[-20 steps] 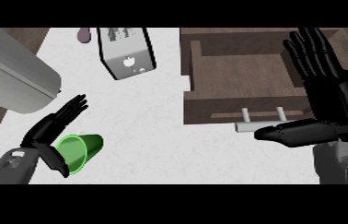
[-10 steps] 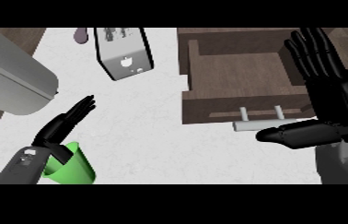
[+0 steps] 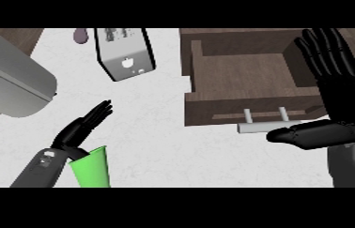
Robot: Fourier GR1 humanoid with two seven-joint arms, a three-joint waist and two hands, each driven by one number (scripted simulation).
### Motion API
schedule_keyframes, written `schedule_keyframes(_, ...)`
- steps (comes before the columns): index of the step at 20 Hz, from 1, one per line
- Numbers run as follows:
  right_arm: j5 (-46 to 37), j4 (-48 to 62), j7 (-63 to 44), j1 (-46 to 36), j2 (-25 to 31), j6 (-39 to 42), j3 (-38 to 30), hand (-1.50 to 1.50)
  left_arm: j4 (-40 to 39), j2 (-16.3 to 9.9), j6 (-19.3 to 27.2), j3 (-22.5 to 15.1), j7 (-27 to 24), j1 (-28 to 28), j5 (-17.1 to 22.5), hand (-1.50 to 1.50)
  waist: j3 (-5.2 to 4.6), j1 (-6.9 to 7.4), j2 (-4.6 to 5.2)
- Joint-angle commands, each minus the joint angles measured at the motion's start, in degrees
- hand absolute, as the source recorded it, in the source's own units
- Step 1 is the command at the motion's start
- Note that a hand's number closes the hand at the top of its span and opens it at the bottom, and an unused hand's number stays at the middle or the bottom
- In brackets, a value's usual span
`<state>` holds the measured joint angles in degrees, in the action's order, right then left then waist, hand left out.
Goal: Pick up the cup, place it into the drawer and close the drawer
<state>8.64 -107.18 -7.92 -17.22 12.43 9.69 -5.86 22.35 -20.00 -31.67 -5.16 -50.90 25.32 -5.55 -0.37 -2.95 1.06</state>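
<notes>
The green cup (image 3: pixel 92 168) lies tipped over at the counter's (image 3: pixel 166 147) near edge, touching the left hand (image 3: pixel 81 128), whose fingers are straight and grip nothing. The open drawer (image 3: pixel 239 79) lies well apart at the right edge, where the right hand (image 3: pixel 326 81) rests open. A toaster (image 3: pixel 125 51) stands at the far edge.

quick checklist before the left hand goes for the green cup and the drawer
1. Cup in view: ok, green, at the lower left beside the left forearm.
2. Cup grasped: not ok, the left hand has straight fingers pointing away above it.
3. Cup upright: not ok, it is tipped over and partly cut off by the view's edge.
4. Drawer open: ok, its inside shows and looks bare.
5. Drawer handle reachable: ok, the right hand is open and resting next to it.
6. Path from cup to drawer: ok, bare counter between them.
</notes>
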Motion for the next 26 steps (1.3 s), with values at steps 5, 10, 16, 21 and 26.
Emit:
schedule_keyframes(5,-0.09,0.29,-1.74,-0.93,0.85,-0.55,-0.95,-1.50,2.41,1.94,-8.31,-1.66,-15.03,-0.64,0.93,1.50,-0.13,1.09,-0.26)
schedule_keyframes(10,0.47,1.23,-1.15,-0.98,1.87,0.76,-1.59,-1.50,1.61,3.95,4.33,0.46,-18.67,1.16,1.08,1.50,-0.03,1.07,-0.09)
schedule_keyframes(16,0.56,1.17,0.43,1.13,1.43,0.58,-2.56,-1.50,1.56,7.75,10.45,9.96,-15.56,1.41,11.44,1.50,0.09,1.88,-0.43)
schedule_keyframes(21,-0.12,3.02,-0.49,-0.89,1.15,0.12,-1.73,-1.50,3.61,12.47,23.00,17.36,-15.02,2.14,17.06,1.50,0.28,3.14,-0.80)
schedule_keyframes(26,-0.97,0.65,-0.30,2.05,0.87,0.07,-1.61,-1.50,6.76,11.89,22.68,15.86,-8.36,9.32,15.80,1.50,0.37,2.72,-1.11)
